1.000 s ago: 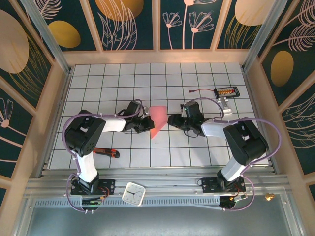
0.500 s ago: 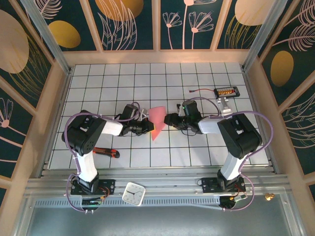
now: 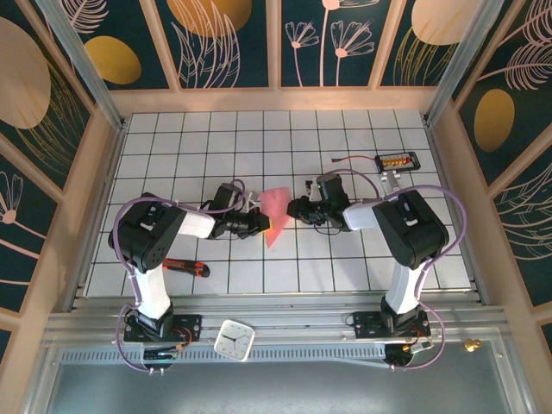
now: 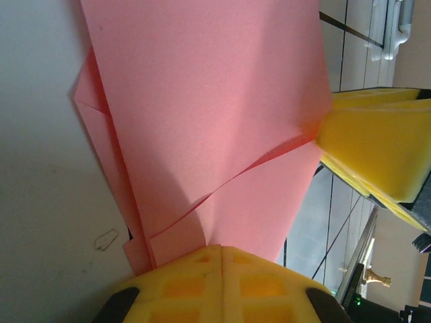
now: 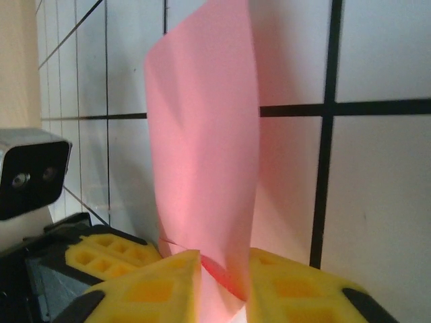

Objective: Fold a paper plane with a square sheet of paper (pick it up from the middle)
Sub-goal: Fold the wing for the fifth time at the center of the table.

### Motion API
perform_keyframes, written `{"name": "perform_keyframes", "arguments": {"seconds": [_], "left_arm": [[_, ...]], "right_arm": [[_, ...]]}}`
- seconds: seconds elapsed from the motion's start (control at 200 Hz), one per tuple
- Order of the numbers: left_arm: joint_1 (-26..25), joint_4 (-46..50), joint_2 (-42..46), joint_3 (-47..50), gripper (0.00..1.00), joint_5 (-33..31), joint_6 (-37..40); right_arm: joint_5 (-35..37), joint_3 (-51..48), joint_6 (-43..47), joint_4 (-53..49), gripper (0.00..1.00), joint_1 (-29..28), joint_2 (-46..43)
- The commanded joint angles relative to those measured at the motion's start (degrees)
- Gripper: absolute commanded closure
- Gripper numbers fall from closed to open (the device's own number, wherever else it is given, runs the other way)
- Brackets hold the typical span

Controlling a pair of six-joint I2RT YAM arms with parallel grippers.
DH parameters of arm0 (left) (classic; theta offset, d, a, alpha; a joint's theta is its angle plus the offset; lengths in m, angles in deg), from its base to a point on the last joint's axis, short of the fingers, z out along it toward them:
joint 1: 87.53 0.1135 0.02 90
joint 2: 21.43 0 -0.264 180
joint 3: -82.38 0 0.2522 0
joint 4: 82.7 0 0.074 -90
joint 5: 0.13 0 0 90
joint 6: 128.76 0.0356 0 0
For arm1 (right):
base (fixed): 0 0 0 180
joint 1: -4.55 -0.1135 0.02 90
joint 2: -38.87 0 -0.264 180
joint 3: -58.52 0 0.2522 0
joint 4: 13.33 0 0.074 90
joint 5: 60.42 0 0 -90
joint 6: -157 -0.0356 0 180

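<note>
The left tool [image 4: 221, 250] is pinched tight on the folded pink sheet [image 4: 202, 101] near the surface [image 3: 345, 138] middle; the right tool [image 5: 222, 269] is closing on its opposite edge.

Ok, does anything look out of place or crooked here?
Mainly the white clock: it lies askew on the metal rail, off the tiled table. The pink paper, pinched in the left gripper with the right gripper closing on it, has layers that do not line up along one edge in the left wrist view.
</note>
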Motion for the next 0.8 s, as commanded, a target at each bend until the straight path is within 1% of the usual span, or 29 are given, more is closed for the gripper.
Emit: {"name": "perform_keyframes", "arguments": {"seconds": [0.0, 0.04, 0.07, 0.115, 0.17, 0.27, 0.35, 0.425, 0.54, 0.646, 0.736, 0.796], "left_arm": [[-0.12, 4.74, -0.28, -0.28, 1.0, 0.71, 1.73], [-0.18, 4.87, 0.79, -0.5, 1.0, 0.18, 1.89], [-0.13, 4.96, 1.99, -0.56, 0.96, -0.47, 2.02], [-0.52, 5.43, 4.43, -0.38, 0.87, -2.42, 2.93], [-1.81, 5.83, 7.92, 0.86, 0.77, -7.09, 4.84], [-5.44, 5.65, 13.62, 3.59, 0.67, -15.63, 8.92], [-8.42, 2.76, 16.67, 6.51, 0.63, -21.13, 11.46], [-10.69, 0.04, 19.43, 9.26, 0.6, -25.32, 13.47], [-14.95, -1.56, 22.52, 11.26, 0.49, -33.33, 18.01], [-18.18, -0.71, 22.28, 10.42, 0.42, -39.04, 21.63], [-19.31, -0.11, 21.27, 9.1, 0.41, -42.33, 23.72], [-19.94, -0.09, 20.15, 8.28, 0.41, -43.39, 25.45]], "right_arm": [[2.24, 0.02, 1.08, 0.05, 0.9, 0.17, -1.05], [3.49, -0.33, 0.58, -0.75, 0.96, -0.05, -1.81], [4.48, -0.68, -0.49, -1.53, 1.0, -0.26, -2.42], [5.54, -1.51, -3.34, -2.19, 1.0, -0.71, -3.68], [7.52, -2.6, -7.61, -2.81, 1.0, -2.04, -5.88], [11.71, -3.04, -14.6, -5.31, 1.0, -5.06, -9.25], [12.8, -3.06, -19.97, -5.43, 1.0, -6.06, -11.0], [12.92, -2.19, -22.55, -6.82, 1.0, -6.22, -11.79], [12.73, -1.72, -25.88, -8.19, 1.0, -6.48, -12.6], [12.1, -1.62, -28.41, -8.4, 1.0, -6.66, -13.28], [11.91, -1.62, -29.6, -8.69, 1.0, -6.66, -13.99], [12.0, -1.78, -30.31, -8.84, 1.0, -6.63, -14.43]]}}
